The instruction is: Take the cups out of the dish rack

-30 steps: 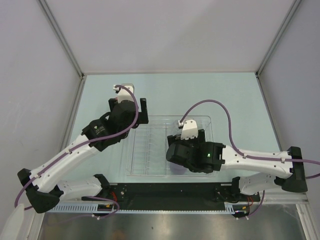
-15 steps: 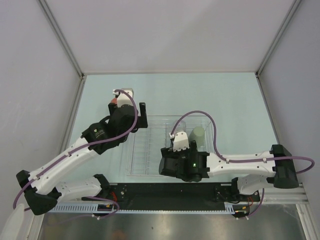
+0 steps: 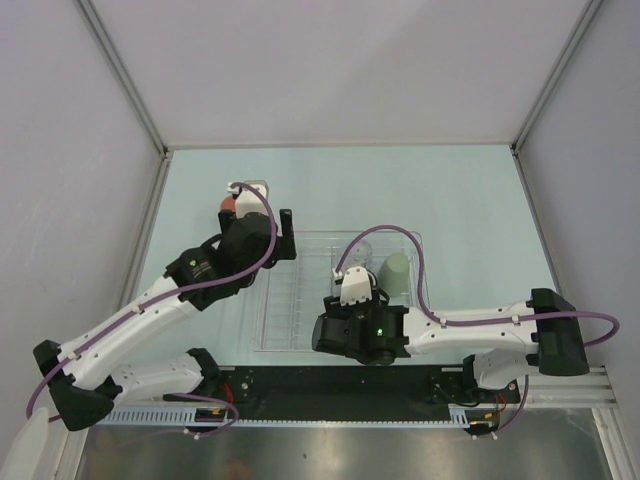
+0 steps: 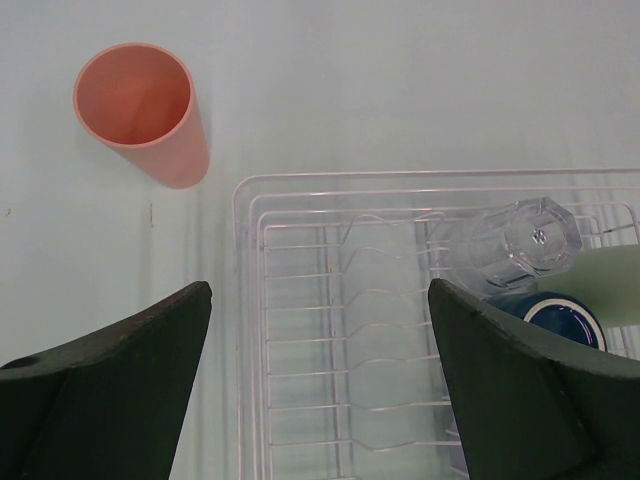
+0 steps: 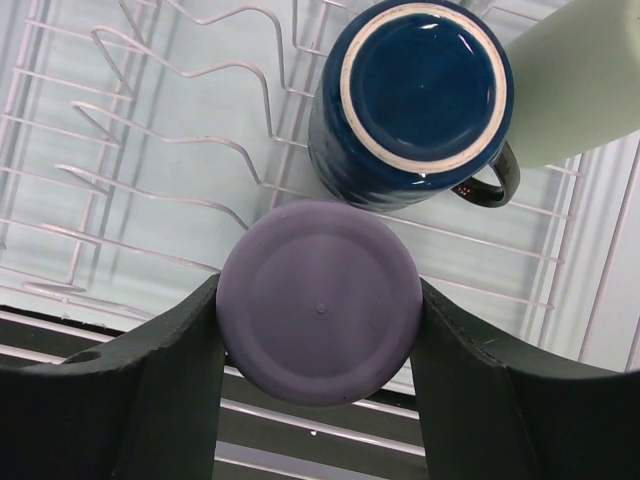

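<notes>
The clear dish rack [image 3: 290,300] lies at mid-table. Its right half holds upside-down cups: a clear cup [image 4: 515,245], a pale green cup [image 5: 585,80], a dark blue mug [image 5: 420,95] and a lavender cup [image 5: 320,300] near the rack's front edge. My right gripper [image 5: 320,305] is shut on the lavender cup, one finger pressed against each side. A salmon-pink cup [image 4: 140,110] stands upright on the table, left of the rack's far corner. My left gripper [image 4: 318,295] hangs open and empty over the rack's left edge [image 4: 240,300].
A black rail [image 3: 330,385] runs along the table's near edge, just in front of the rack. Grey walls and metal frame posts [image 3: 120,75] close in the table on the left, right and far sides.
My right arm swung left and nearer, uncovering the pale green cup, and its jaws closed on the lavender cup. My left arm drifted slightly lower and nearer, still open.
</notes>
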`<action>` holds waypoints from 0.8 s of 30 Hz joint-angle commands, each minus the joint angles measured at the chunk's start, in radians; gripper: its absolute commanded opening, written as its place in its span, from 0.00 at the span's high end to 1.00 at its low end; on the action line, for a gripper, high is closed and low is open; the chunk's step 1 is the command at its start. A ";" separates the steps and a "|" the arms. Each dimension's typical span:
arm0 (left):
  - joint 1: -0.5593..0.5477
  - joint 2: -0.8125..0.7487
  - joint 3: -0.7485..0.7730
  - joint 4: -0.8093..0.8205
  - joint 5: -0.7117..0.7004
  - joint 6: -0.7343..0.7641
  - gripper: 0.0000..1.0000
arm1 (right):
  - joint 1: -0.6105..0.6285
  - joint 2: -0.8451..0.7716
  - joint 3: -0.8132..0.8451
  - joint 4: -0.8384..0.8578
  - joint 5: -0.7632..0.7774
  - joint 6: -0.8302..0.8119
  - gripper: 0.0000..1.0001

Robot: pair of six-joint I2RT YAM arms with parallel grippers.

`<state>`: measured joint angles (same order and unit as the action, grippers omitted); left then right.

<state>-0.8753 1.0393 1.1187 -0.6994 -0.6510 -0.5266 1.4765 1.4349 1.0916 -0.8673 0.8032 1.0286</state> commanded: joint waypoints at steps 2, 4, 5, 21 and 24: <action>-0.010 -0.022 -0.003 0.012 -0.004 -0.023 0.05 | 0.010 -0.013 0.022 -0.024 0.033 0.048 1.00; -0.011 -0.019 0.000 0.012 -0.009 -0.021 0.05 | 0.014 -0.030 0.039 -0.056 0.059 0.051 1.00; -0.010 -0.019 0.001 0.012 -0.010 -0.021 0.05 | 0.018 -0.037 0.065 -0.071 0.085 0.051 1.00; -0.010 -0.194 -0.116 0.321 0.148 -0.029 0.03 | -0.315 -0.543 0.122 0.334 -0.036 -0.426 1.00; -0.010 -0.268 -0.213 0.504 0.238 -0.032 0.03 | -0.517 -0.657 -0.024 0.536 -0.292 -0.435 1.00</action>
<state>-0.8799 0.8680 1.0023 -0.4892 -0.5491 -0.5388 1.1172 0.8787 1.1870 -0.6487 0.8059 0.6880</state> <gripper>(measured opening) 0.973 0.671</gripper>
